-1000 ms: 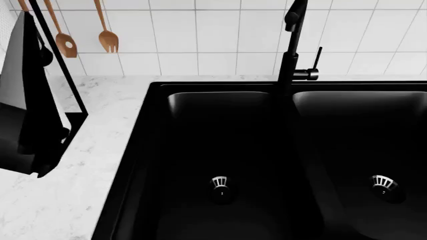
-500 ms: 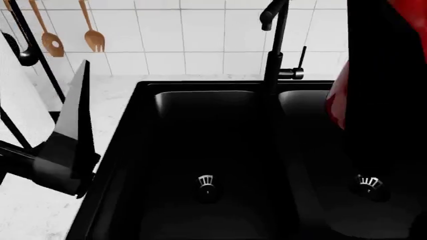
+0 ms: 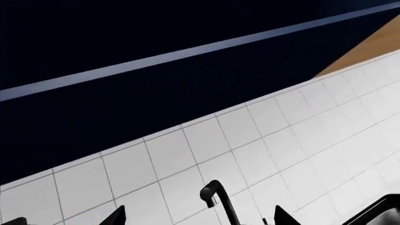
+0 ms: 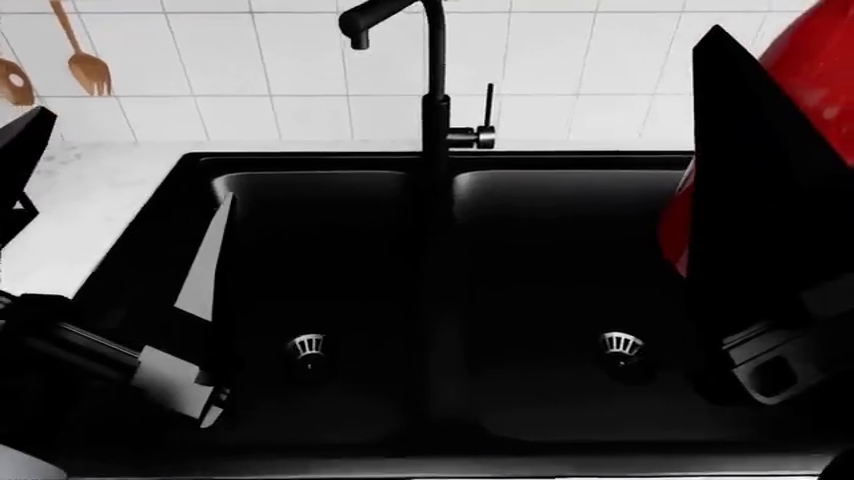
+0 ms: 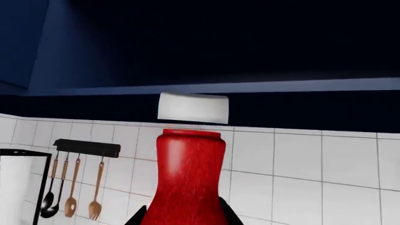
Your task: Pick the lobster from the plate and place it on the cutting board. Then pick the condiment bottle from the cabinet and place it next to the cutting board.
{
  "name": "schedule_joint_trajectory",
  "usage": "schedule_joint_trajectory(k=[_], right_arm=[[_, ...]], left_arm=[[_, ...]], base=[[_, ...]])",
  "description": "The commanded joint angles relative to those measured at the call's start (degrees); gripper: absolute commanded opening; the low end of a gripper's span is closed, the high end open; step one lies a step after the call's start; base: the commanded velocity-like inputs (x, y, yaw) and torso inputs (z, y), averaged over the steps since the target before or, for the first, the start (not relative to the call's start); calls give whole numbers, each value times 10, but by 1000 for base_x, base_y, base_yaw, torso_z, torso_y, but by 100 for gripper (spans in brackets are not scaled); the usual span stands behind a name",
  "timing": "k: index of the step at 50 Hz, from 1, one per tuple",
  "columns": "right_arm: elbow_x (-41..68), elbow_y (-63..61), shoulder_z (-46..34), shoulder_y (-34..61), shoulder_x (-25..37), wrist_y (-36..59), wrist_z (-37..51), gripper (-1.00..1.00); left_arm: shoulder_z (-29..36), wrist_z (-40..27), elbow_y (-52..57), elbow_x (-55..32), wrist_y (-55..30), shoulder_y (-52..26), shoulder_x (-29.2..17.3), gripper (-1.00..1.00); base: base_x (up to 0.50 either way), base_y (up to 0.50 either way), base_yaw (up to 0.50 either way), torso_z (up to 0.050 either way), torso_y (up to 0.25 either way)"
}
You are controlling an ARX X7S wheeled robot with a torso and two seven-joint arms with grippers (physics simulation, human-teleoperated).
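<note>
Right tool (image 4: 767, 250) clamped on the condiment bottle (image 5: 188, 176), black fingers (image 5: 226, 216) pressed on both sides of the red body at its lower part. Bottle upright in right wrist view, white cap (image 5: 192, 107) on top, dark blue cabinet underside (image 5: 250, 47) behind it. In head view the bottle (image 4: 814, 60) shows as a red mass at far right, mostly hidden by the tool, held above the right basin of the black double sink (image 4: 441, 290). Black faucet (image 4: 427, 90) stands between the basins against white wall tiles (image 4: 267, 70). Left tool (image 4: 200, 280) low at left over the left basin; its fingers are apart. Left wrist view shows two dark tips (image 3: 115, 216), tiles and faucet top. Wooden utensils (image 5: 70, 197) hang on a black rail (image 5: 87, 147) at the wall. White marble worktop (image 4: 80, 200) left of sink. Lobster, plate, cutting board not seen
</note>
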Motion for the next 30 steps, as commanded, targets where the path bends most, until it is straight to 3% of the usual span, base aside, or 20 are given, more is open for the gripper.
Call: schedule_joint_trajectory(k=[1, 19, 30], right_arm=[[-7, -1, 16, -14, 0, 10, -12, -100], [-13, -7, 32, -35, -1, 19, -27, -100], [-40, -7, 45, -49, -30, 50, -50, -100]], left_arm=[[3, -9, 0, -6, -2, 3, -4, 100], [33, 4, -33, 24, 30, -2, 5, 100], [15, -9, -10, 8, 22, 13, -7, 100]], base=[[-98, -499, 0, 0, 0], [-61, -500, 0, 0, 0], [-4, -500, 0, 0, 0]])
